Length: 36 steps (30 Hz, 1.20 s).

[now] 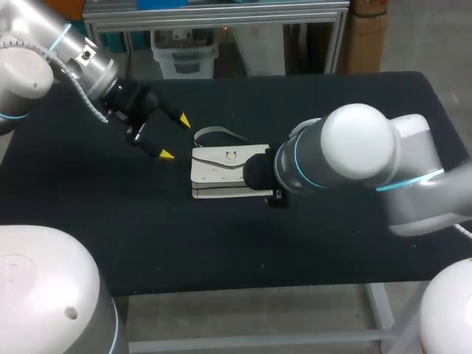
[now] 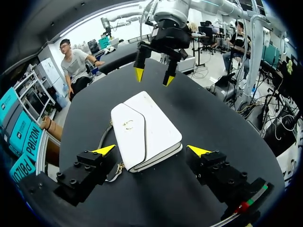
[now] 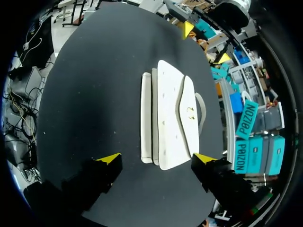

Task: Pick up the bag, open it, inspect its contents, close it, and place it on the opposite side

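Observation:
A white flap bag (image 1: 220, 171) lies flat and closed near the middle of the black table, its grey strap (image 1: 218, 133) curled behind it. My left gripper (image 1: 175, 137) hovers open just left of the bag, fingers not touching it. In the left wrist view the bag (image 2: 144, 135) lies ahead of my open left gripper (image 2: 151, 151), and my right gripper (image 2: 154, 76) stands open beyond the bag's far end. My right arm's wrist (image 1: 295, 166) covers the bag's right end in the head view. The right wrist view shows the bag (image 3: 170, 118) ahead of my open right gripper (image 3: 156, 158), with the left gripper (image 3: 206, 43) beyond.
The black table (image 1: 332, 243) stretches bare to the left and right of the bag. Its front edge runs below my right arm, and its back edge lies behind the strap. My two arms face each other across the bag.

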{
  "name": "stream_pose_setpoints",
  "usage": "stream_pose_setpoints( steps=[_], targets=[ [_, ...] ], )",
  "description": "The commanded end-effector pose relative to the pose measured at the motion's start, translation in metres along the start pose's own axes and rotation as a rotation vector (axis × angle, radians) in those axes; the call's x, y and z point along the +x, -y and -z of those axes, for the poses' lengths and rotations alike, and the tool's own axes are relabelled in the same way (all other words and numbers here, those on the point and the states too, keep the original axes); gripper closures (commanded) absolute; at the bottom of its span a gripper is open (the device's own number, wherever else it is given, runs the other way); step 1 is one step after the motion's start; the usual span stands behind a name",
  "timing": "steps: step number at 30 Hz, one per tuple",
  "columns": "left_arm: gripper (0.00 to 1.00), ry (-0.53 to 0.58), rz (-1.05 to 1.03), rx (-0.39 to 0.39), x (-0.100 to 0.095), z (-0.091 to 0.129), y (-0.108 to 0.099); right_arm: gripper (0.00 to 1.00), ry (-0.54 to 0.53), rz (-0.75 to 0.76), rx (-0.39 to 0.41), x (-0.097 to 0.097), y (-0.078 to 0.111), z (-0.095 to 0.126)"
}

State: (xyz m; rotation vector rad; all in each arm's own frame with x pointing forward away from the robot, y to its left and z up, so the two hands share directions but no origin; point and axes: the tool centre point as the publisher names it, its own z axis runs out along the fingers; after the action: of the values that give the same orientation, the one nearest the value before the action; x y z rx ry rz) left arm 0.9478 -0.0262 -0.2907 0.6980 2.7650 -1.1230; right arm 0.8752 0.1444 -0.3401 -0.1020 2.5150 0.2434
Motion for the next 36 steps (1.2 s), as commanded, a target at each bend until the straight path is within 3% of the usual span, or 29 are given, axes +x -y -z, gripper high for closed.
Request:
stream_pose_setpoints(
  steps=[1, 8, 13, 20, 36],
  targets=[
    [0.0, -0.01, -0.004, 0.004, -0.004, 0.001, -0.003, 0.15, 0.007, 0.007, 0.049, -0.003, -0.009, -0.017],
    [0.0, -0.015, -0.005, 0.003, -0.003, 0.004, -0.007, 0.25, 0.008, 0.014, 0.058, -0.008, -0.007, -0.03],
    [0.0, -0.019, 0.008, 0.0, -0.004, 0.003, -0.01, 0.27, 0.005, 0.039, 0.067, -0.011, -0.006, -0.036],
    [0.0, -0.027, 0.015, -0.004, -0.005, -0.001, -0.011, 0.51, 0.0, 0.073, 0.089, -0.014, -0.004, -0.042],
    [0.0, -0.048, 0.024, -0.019, -0.01, -0.008, -0.01, 0.55, 0.004, 0.104, 0.1, -0.019, 0.004, -0.056]
  ],
)
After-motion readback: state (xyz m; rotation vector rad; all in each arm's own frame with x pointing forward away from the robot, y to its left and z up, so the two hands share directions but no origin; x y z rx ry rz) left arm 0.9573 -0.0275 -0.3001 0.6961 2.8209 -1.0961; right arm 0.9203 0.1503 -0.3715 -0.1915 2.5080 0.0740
